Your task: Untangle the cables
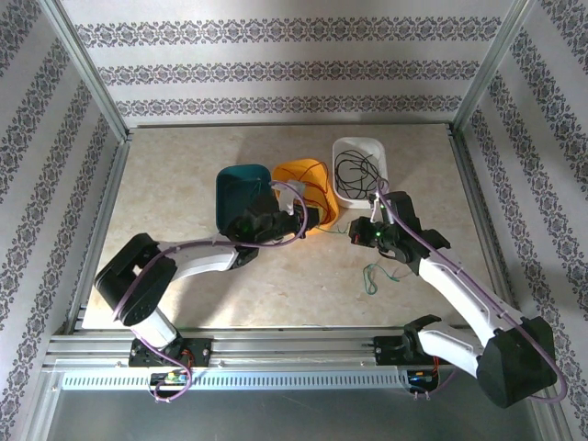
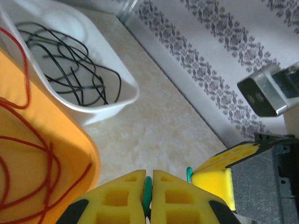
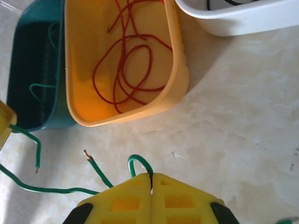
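The green cable is pinched between the yellow fingers of my left gripper, which is shut on it. My right gripper is shut on another part of the green cable, which arches up out of its fingertips. Loose green ends stick out in the air beside it. In the top view the two grippers meet close together in front of the bins, and more green cable trails on the table. Red cable lies in the orange bin, black cables in the white bin.
Three bins stand side by side: teal, orange and white. The teal bin holds a green strand. My right gripper's finger is just right of my left one. Patterned walls enclose the table.
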You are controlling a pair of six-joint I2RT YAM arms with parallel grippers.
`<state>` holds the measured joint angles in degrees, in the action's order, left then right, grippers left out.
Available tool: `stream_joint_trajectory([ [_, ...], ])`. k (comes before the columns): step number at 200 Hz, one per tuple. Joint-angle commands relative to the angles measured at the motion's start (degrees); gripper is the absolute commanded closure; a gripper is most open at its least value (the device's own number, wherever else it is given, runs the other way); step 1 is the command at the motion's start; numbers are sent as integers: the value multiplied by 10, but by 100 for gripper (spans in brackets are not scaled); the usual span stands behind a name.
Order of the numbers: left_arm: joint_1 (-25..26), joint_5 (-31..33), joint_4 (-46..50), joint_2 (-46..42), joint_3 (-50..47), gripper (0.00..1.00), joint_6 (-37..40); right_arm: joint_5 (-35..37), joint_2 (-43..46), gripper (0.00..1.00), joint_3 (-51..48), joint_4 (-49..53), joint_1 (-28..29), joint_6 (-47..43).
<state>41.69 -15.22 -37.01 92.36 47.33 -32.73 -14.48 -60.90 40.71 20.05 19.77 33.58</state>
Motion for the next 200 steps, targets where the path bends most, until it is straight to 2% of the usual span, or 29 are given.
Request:
stream_joint_trajectory([
  [1,-10,104,-45,-44,-22,100,19,59,-3,100,-14,19,-9,22],
  [8,-11,112,-47,-51,-25,100,19,49,-6,96,-12,14,-7,19],
  [32,-24,148,-59,-77,-38,100,7,40,-5,58,0,14,-6,15],
  [44,-39,172,-71,-94,-53,100,-5,51,-3,51,2,23,-14,17],
  [64,-71,219,-64,-129,-74,98,-2,47,-5,47,-1,38,-31,17],
  [92,-123,288,3,-168,-95,91,-10,40,-5,45,-15,50,-34,9],
  [115,-178,269,19,-157,-110,84,-24,27,-4,45,-26,50,-34,10],
  [130,-195,260,29,-134,-106,82,-18,21,-6,45,-26,52,-34,10],
  [152,-205,247,27,-99,-98,70,-17,23,-8,44,-23,66,-34,8],
  [179,-208,218,28,-73,-73,40,14,58,-20,44,-14,116,-37,9],
  [200,-208,195,35,-80,-52,27,35,92,-41,44,-4,166,-40,1],
])
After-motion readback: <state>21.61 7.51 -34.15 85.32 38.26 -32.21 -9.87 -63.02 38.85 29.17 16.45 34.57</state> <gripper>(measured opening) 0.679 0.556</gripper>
